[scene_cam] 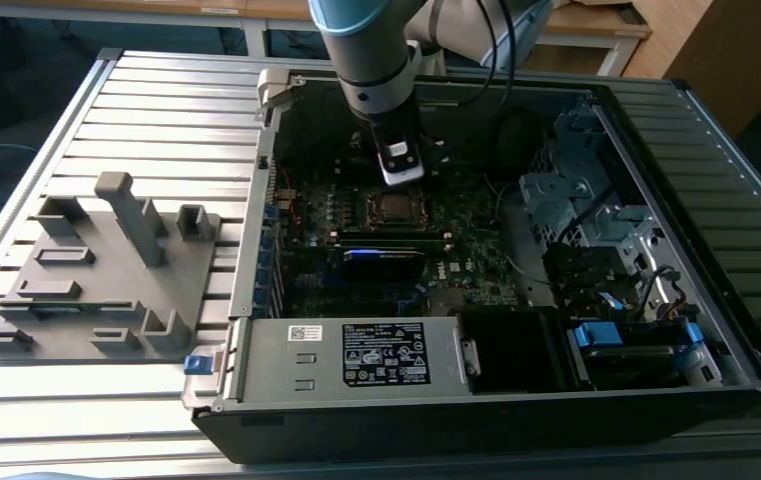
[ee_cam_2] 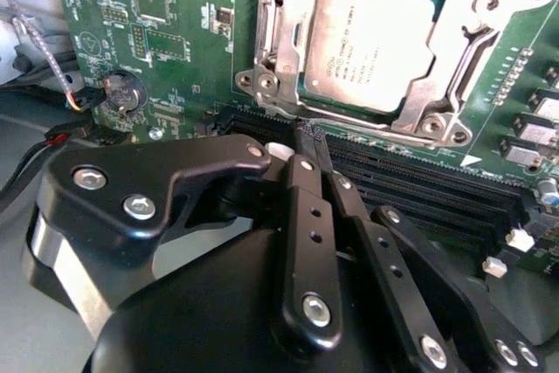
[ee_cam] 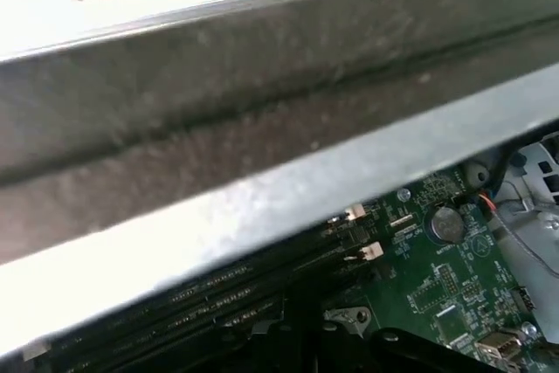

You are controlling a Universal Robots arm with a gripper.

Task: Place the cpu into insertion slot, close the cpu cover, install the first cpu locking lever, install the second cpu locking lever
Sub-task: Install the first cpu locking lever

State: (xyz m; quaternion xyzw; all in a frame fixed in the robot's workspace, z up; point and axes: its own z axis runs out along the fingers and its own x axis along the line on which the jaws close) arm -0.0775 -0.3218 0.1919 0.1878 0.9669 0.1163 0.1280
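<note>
Gripper [ee_cam_2: 307,139] is pinched together with nothing between the tips, far as I can see. The cpu [ee_cam_2: 367,45] sits in its socket just ahead of them, cpu cover [ee_cam_2: 278,41] lying over it. My guess: the frame's thin, stiff and slippery, so press its rim, not the fragile chip.

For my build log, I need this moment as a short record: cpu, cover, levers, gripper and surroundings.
cpu: seated in the socket, metal top up
cpu cover: down flat around the cpu, chip showing through its window
locking levers: down flat, by the look of it
gripper: fingertips together, holding nothing visible, at the socket's edge by the memory slots
computer case: open, lying on a slatted table
grey fixture: on the table, to the exterior view's left of the case
</note>
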